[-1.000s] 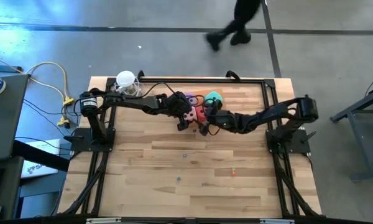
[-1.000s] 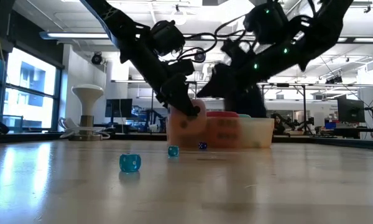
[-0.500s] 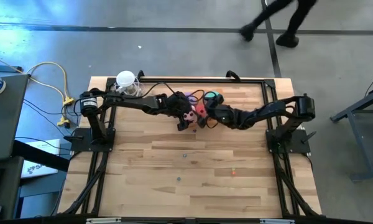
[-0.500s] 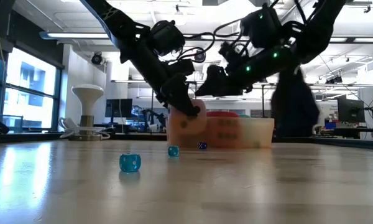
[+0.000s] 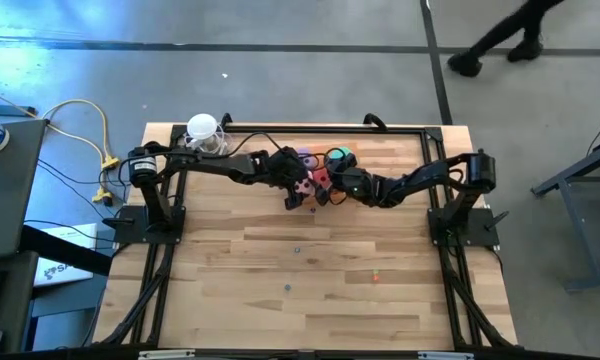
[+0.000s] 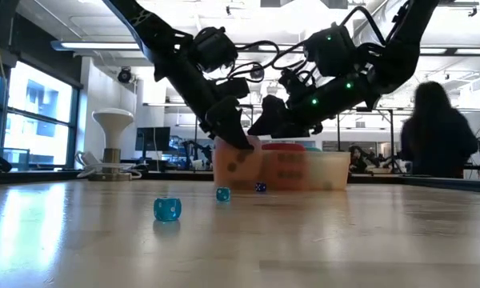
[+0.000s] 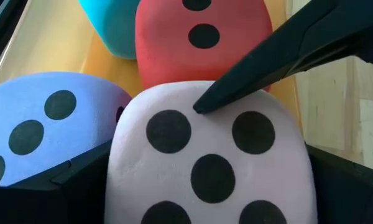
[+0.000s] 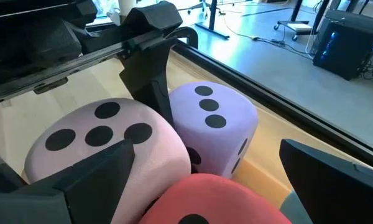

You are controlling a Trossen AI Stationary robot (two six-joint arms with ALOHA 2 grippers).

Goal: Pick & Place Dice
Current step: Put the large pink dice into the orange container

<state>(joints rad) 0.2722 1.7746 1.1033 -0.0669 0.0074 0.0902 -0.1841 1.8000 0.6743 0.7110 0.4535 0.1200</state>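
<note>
Now we're right over the dice, packed tight in the orange tray [image 7: 90,59] near the table's [image 5: 310,290] far edge. Our left gripper [image 7: 205,186] straddles the pink die [image 7: 208,155], fingers spread as wide as they go and flanking its sides, though we can't yet call it a firm hold. The purple die [image 7: 37,121] presses against it, the red die [image 7: 202,43] sits just behind, the teal die [image 7: 112,28] beyond. Our right gripper [image 8: 199,180] hovers wide open above the red die, gripping nothing, one finger reaching across the pink die's top. That's the worry: two grippers crowding one cluster could collide, and lifting pink may drag purple along.
</note>
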